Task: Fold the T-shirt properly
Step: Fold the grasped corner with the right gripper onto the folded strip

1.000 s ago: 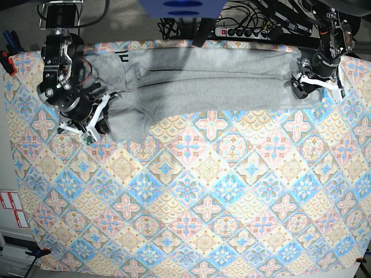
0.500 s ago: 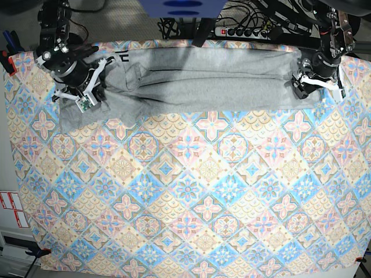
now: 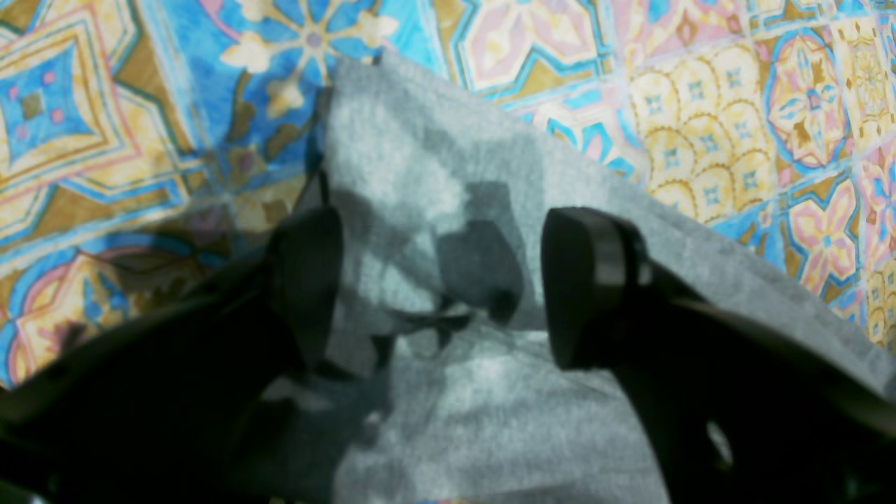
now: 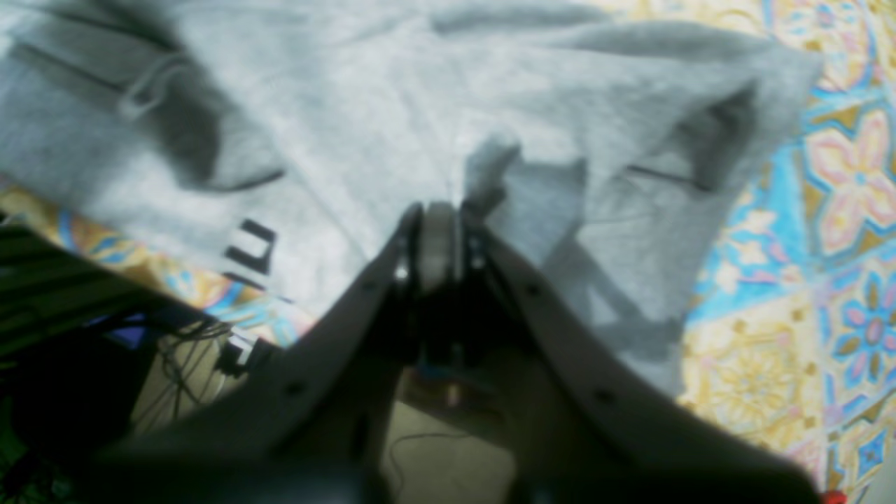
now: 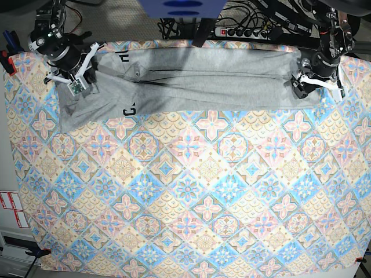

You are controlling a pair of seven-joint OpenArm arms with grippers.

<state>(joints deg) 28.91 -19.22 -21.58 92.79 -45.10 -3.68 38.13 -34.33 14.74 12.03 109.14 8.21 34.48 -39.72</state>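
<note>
T-shirt [image 5: 191,81] lies along the top of the frame.
My right gripper [image 4: 437,234] pinches its grey cloth; my left gripper [image 3: 437,280] stands wide over a corner.

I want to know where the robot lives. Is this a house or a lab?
Probably a lab or workshop. Two robot arms work over a table with a patterned tablecloth, folding a grey T-shirt. Behind the table lie a power strip and tangled cables.

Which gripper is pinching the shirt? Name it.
The right gripper, at the base view's left end: its jaws are shut on a fold of the T-shirt. The left gripper stands open over the shirt's other end, holding nothing.
</note>
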